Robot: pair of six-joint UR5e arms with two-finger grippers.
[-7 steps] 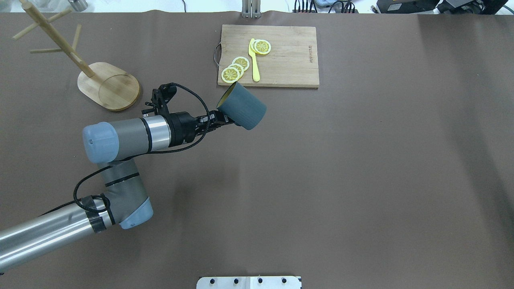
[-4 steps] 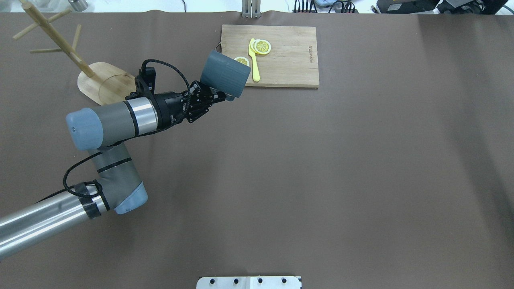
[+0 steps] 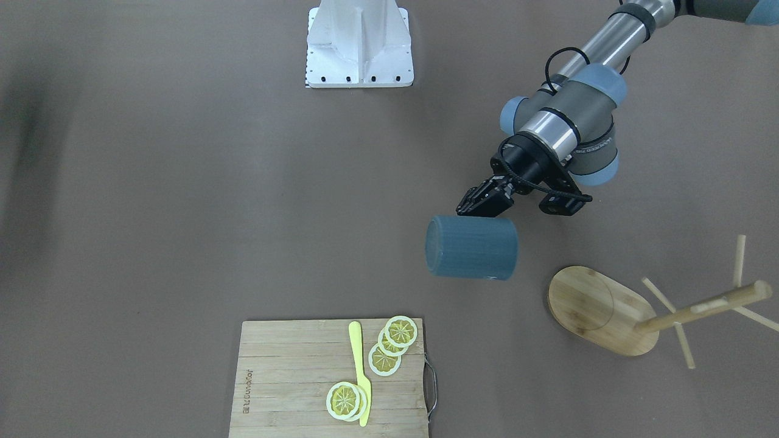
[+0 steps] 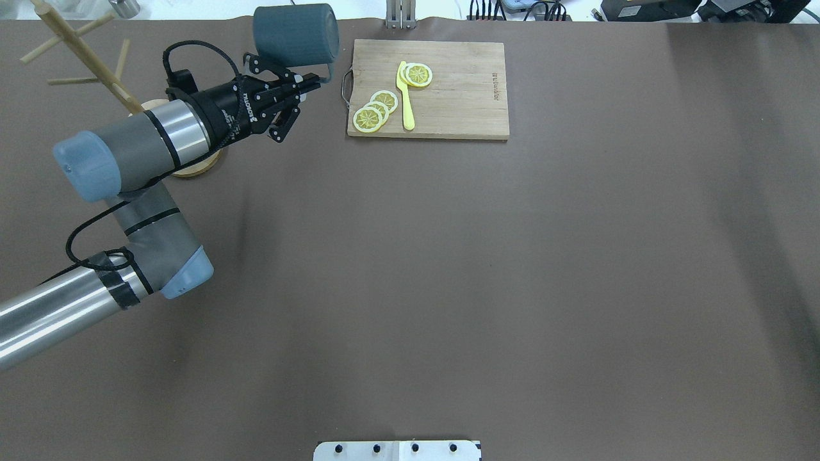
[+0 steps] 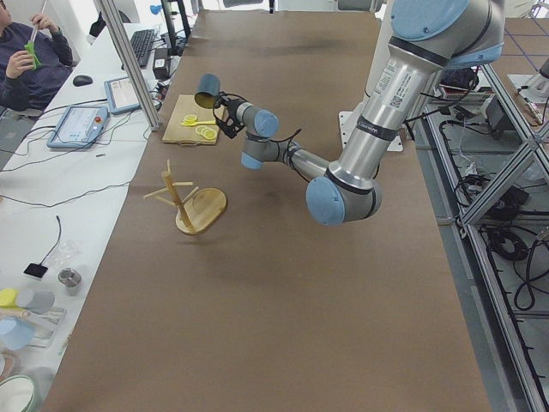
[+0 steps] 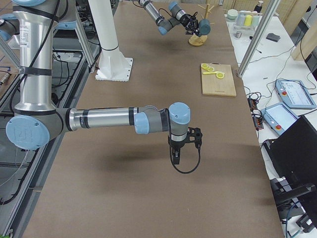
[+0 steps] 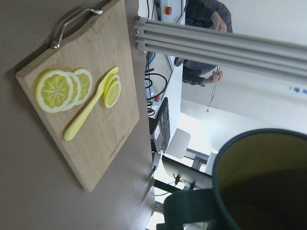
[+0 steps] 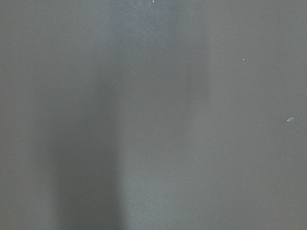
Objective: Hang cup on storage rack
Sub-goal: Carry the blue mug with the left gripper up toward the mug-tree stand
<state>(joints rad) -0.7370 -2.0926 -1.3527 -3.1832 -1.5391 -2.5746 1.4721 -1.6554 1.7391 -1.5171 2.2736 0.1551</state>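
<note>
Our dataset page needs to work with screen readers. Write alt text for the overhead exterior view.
The robot's left gripper holds a dark teal-blue cylindrical mug by its handle, tipped on its side, between a light bamboo mug tree at far left and a rectangular bamboo cutting board. The board carries lemon slices and a yellow knife.

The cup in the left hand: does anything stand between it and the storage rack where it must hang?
Nothing visible does. The left hand holds the cup off the table, lying sideways, and only table surface shows between it and the storage rack. The cutting board lies on the cup's other side.
</note>
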